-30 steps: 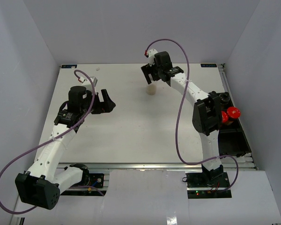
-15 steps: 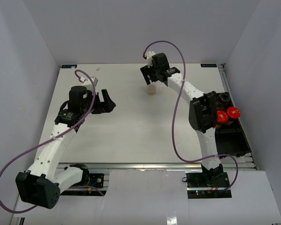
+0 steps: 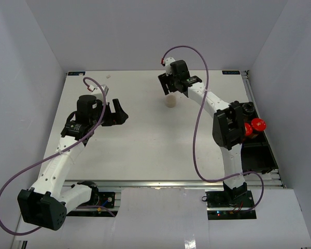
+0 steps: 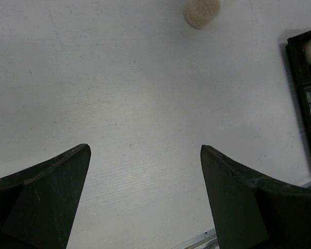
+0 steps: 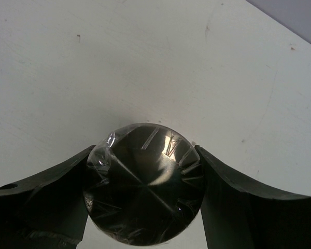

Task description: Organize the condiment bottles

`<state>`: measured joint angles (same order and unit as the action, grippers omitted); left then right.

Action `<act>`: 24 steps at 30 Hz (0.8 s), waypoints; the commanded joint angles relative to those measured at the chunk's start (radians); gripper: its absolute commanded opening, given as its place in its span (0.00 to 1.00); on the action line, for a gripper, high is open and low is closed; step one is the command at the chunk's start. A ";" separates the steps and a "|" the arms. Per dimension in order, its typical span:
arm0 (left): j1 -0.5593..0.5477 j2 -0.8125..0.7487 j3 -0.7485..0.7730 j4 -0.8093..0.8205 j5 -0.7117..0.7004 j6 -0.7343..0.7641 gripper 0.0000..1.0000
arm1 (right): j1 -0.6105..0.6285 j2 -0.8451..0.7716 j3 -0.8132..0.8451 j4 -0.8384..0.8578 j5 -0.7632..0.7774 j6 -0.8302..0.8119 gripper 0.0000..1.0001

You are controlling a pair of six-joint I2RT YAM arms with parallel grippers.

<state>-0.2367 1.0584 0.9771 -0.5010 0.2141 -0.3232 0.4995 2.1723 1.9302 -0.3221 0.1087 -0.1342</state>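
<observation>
Progress looks well along: two red-capped bottles and a black-capped bottle stand in the tray at the counter's right edge, leaving the silver-lidded bottle near the far edge, clasped by the right gripper, while the left gripper gapes empty.

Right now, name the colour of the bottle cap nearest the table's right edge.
Red cap; top external view.

The left arm and right arm are white tubes with boxy black joint housings. A thin purple cable loops loosely along each. The left claw and right claw have dark, matte, wedge-shaped fingers.
</observation>
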 commanded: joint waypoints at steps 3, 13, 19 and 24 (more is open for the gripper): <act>0.007 -0.002 0.021 0.010 0.019 -0.014 0.98 | 0.002 -0.264 -0.118 0.035 0.039 0.048 0.08; 0.005 0.033 -0.004 0.068 0.067 -0.052 0.98 | 0.002 -0.650 -0.479 0.024 0.178 0.125 0.08; 0.005 0.052 -0.005 0.073 0.024 -0.045 0.98 | -0.021 -0.921 -0.641 -0.132 0.352 0.252 0.08; 0.005 0.067 -0.015 0.078 0.067 -0.061 0.98 | -0.040 -1.086 -0.750 -0.260 0.425 0.324 0.08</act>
<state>-0.2367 1.1218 0.9741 -0.4428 0.2509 -0.3674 0.4759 1.2157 1.2228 -0.4975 0.4101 0.0976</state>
